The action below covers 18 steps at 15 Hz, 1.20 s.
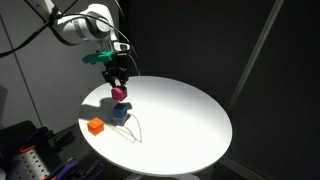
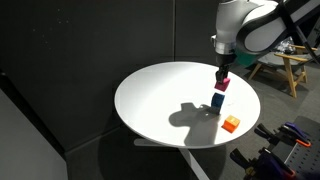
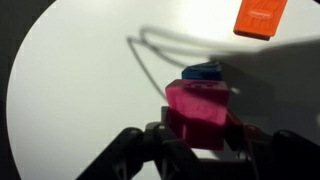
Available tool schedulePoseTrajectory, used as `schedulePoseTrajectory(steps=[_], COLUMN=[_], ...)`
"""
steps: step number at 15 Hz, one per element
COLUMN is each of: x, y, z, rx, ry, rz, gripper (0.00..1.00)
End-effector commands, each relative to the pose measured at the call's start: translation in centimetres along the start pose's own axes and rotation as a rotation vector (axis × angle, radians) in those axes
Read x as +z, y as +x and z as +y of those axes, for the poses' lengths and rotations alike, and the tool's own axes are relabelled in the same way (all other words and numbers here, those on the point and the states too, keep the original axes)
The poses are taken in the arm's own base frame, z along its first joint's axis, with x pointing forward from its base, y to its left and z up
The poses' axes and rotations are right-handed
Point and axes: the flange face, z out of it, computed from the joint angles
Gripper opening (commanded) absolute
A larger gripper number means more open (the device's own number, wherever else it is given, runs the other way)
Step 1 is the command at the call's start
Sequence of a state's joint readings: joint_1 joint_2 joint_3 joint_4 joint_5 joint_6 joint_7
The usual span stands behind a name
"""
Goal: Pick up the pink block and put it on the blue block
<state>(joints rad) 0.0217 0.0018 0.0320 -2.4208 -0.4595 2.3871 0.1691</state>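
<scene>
Claw [image 1: 118,86] pinching pink block [image 3: 198,105] above blue block [image 2: 217,101], round white table [image 1: 185,115], black backdrop [image 2: 80,50].

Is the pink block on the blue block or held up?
Held up: the gripper clamps the pink block above the blue block, a gap visible between them.

Gripper [image 3: 203,128] is clamping the pink block [image 3: 200,105]. Blue block [image 3: 203,71] is showing just beyond it, partly hidden. Orange cube [image 3: 260,17] is sitting close to the table's [image 3: 80,70] curved edge.
</scene>
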Motion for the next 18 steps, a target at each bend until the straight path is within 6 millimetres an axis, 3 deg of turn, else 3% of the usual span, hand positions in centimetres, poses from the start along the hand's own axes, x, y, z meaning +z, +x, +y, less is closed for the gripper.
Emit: schedulePoseTrajectory(steps=[1, 18], x=[0.4, 3.1], y=[0.8, 1.2], z=[0.6, 0.0], rx=[-0.049, -0.074], ry=[-0.019, -0.007], rz=[-0.013, -0.047], gripper=[0.27, 0.27])
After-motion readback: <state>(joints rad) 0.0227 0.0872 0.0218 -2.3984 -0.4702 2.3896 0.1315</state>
